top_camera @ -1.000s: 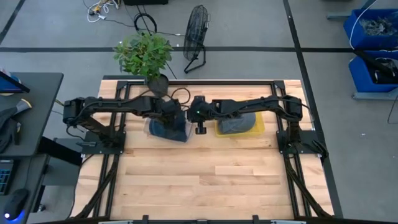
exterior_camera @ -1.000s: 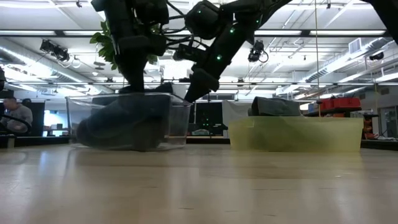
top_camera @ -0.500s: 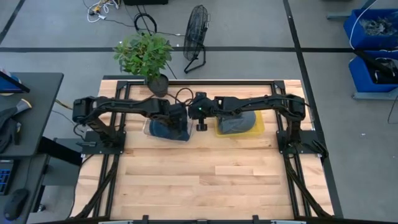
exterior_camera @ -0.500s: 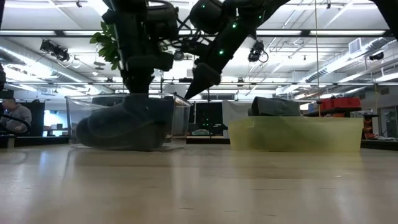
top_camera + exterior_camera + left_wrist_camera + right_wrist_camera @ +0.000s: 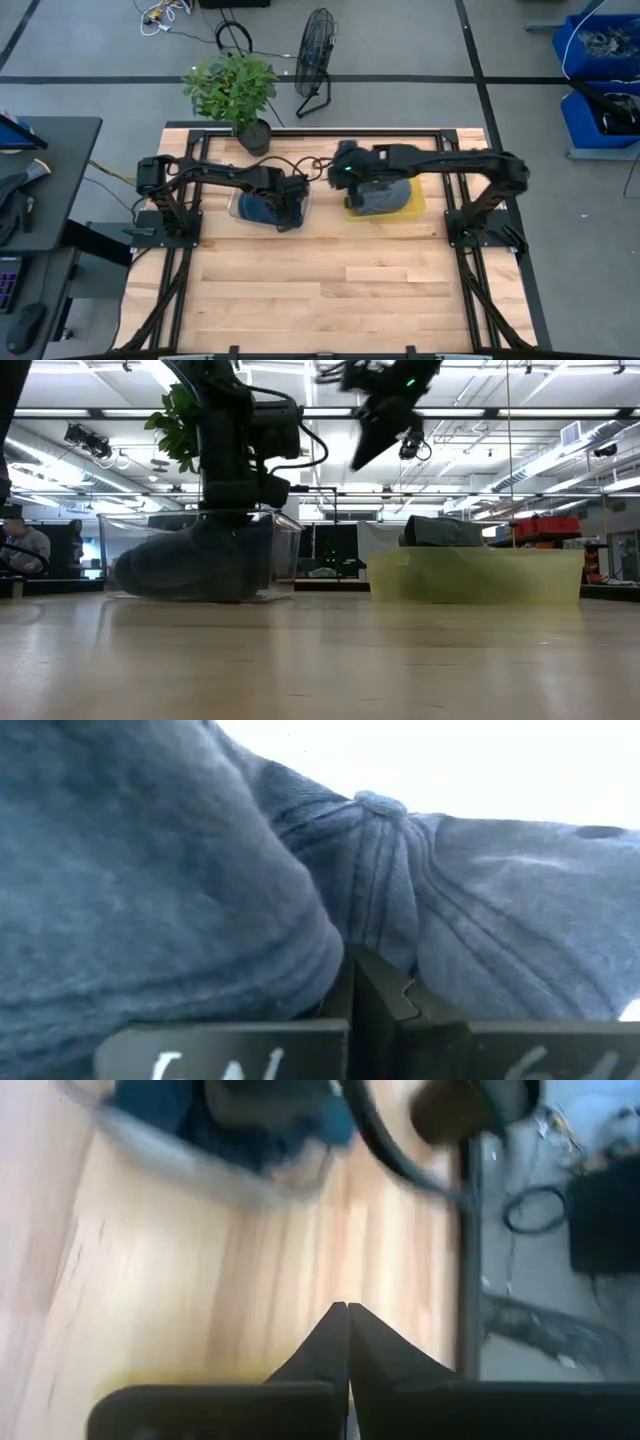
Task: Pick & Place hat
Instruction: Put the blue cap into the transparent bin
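A blue denim hat point(image 5: 265, 208) lies in a clear plastic bin point(image 5: 240, 200) at the table's far left. My left gripper point(image 5: 290, 208) reaches down into that bin and is shut on the hat point(image 5: 150, 870). In the low view the hat point(image 5: 190, 565) fills the bin's bottom. My right gripper point(image 5: 338, 176) is shut and empty. It hangs high above the table between the two bins point(image 5: 362, 458). A dark grey hat point(image 5: 380, 197) rests in a yellow bin point(image 5: 415, 205) at the far right. My left gripper pinches a fold of the hat's crown cloth point(image 5: 330, 945) between its two fingers, a little away from the top button point(image 5: 380, 805). The fingers come from above, pointing down into the bin. The hat rests on the bin's bottom.
A potted plant point(image 5: 235, 90) stands at the table's far edge behind the clear bin. A fan point(image 5: 315, 55) stands on the floor beyond. The table's near half is bare wood point(image 5: 330, 290).
My right gripper has drawn back from the clear bin, going up and toward the table's right edge, fingers still shut. My left gripper has gone deeper into the clear bin, a little toward the near edge, and the blue hat has shifted under it.
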Tool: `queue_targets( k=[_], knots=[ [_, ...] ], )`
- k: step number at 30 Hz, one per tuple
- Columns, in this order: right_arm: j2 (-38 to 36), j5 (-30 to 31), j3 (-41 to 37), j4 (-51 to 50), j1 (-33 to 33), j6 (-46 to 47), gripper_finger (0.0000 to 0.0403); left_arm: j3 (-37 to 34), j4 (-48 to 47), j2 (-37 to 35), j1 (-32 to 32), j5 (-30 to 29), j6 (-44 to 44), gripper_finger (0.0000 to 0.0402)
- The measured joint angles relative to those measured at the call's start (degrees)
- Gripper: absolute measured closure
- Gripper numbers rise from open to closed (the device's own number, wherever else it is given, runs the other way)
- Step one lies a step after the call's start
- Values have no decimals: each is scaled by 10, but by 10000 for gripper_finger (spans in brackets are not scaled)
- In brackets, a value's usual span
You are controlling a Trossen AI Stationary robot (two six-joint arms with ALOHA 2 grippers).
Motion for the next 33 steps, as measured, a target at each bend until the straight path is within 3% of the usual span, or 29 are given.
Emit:
queue_targets(
  k=[8, 17, 21, 25, 33],
  knots=[
    [-143, 20, 0, -120, 2, 43, 399, 8, -3, -19, -1, 0, 10, 399],
    [-230, 16, 0, -153, 2, 88, 398, 70, -20, -150, -38, -3, 0, 399],
    [-232, 15, -1, -169, 2, 100, 398, 70, -38, -189, -60, -99, -5, 399],
    [-223, 14, -1, -171, 5, 100, 398, 66, -66, -181, -40, -199, -54, 399],
    [-206, 1, -1, -173, 11, 102, 397, 66, -62, -82, 6, -176, -74, 399]
  ],
)
